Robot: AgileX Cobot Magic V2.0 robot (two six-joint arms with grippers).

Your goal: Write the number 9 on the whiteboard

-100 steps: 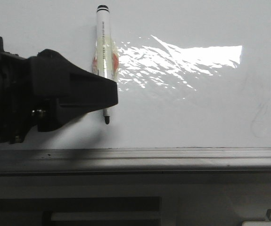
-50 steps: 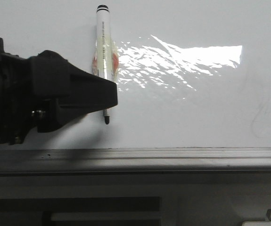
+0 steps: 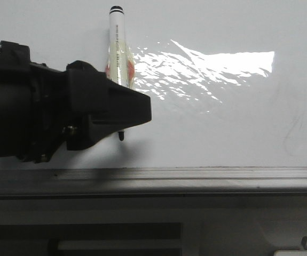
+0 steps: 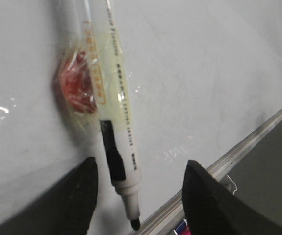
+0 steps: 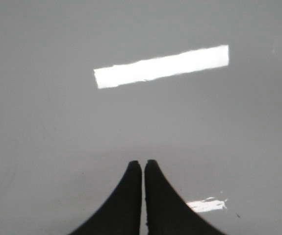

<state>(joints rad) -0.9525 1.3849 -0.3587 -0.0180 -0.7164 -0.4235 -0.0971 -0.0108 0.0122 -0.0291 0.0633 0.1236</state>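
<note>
While our left gripper (image 4: 138,188) is sliding in over the marker (image 3: 118,48), having come further to the right across the front view than it stood half a second ago, the marker itself is not moving at all. It is hanging upright against the whiteboard (image 3: 222,133), held there by clear tape over a red blob, cap end up and dark tip (image 4: 135,224) down. In the left wrist view our fingers (image 4: 209,196) are standing wide apart, one on each side of the barrel's lower end, touching nothing. We are judging this as the approach to a grasp: the jaws are bracketing the pen but not yet closing.

No number 9 is showing anywhere on the board; we are seeing only faint grey smudges toward its right side and a bright glare patch near the middle. So the writing is not begun.

Our right gripper (image 5: 143,169) is resting with its fingertips pressed together, holding nothing, facing a plain grey surface.

For room, the tip is hanging just above the grey ledge (image 3: 196,176) along the board's lower edge, so we are expecting little slack downward when pulling the pen free. To the right of the marker the board is lying open and broad, which we are reckoning the better ground for the strokes.
</note>
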